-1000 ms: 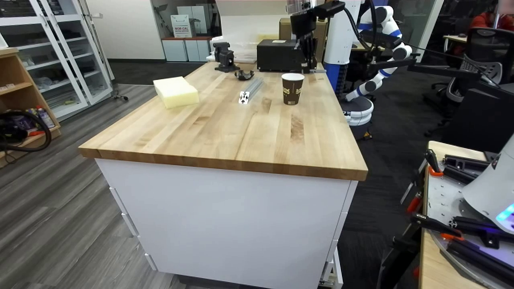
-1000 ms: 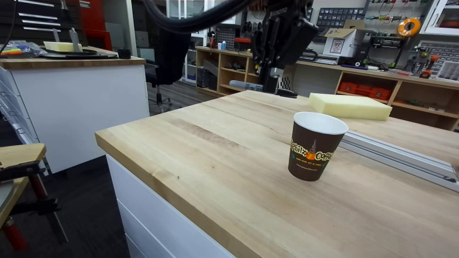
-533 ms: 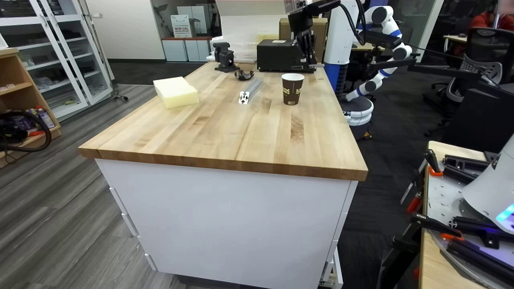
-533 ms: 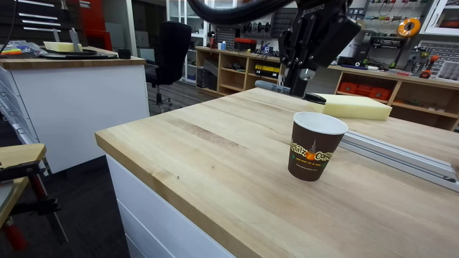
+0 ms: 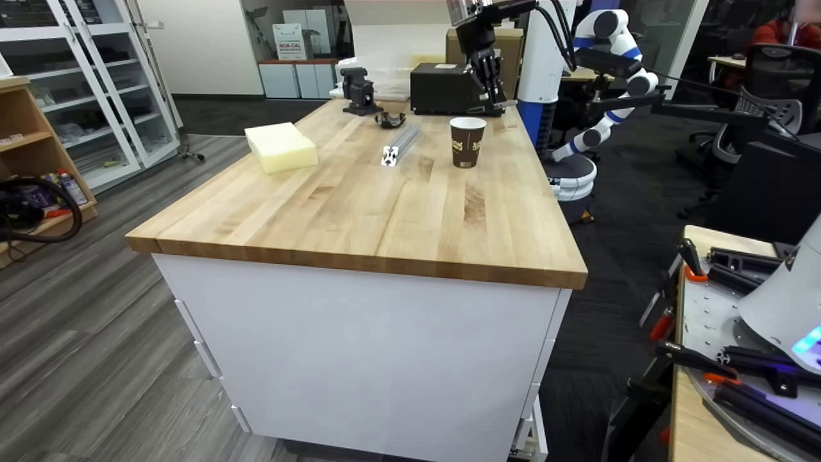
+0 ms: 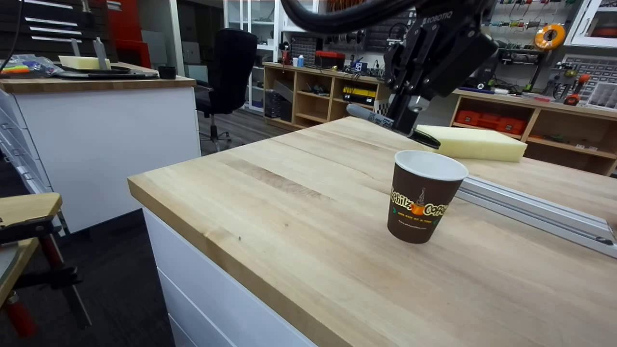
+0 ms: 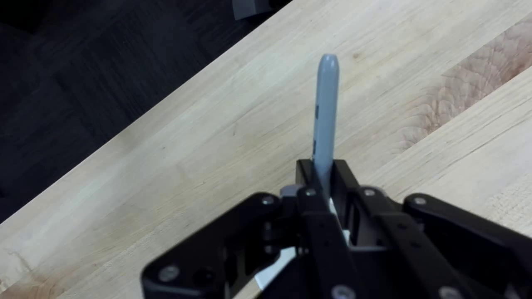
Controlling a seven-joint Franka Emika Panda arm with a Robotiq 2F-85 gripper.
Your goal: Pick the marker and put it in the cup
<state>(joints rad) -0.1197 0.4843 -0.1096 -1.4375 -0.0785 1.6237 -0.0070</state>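
1. Gripper point(image 7: 323, 171): fingers point(image 7: 304, 169) drawn narrow, pinching the marker point(image 7: 326, 112) around mid-body. Marker is in the air, off the table point(image 6: 270, 231).
2. Marker slopes in an exterior view: grey end up and left, dark end down and right.
3. Handling, my guess: light, stiff, smooth plastic, hard to break. Round barrel could pivot or slide between the fingers if an end gets knocked. Mid-body hold is OK, leaves the dark end free to lead in. I'd tilt it steeper before letting go.
4. Cup point(image 6: 424, 197) stands upright on the table; in that view the dark end shows just above its far rim. Can't tell the depth gap. Looks like paper, so probably light and easy to tip. Rim is the main obstacle.
5. Metal bar point(image 5: 401, 144) lies left of the cup, apart from it. Low, shouldn't block.
6. Foam block point(image 5: 281, 147) sits farther left, likely out of the path.
7. Black box point(image 5: 446, 88) stands at the far part of the table. Gripper overlaps it in view; real clearance unclear.
8. White patch point(image 7: 276, 268) behind the gripper in the wrist view: mostly hidden, can't identify.
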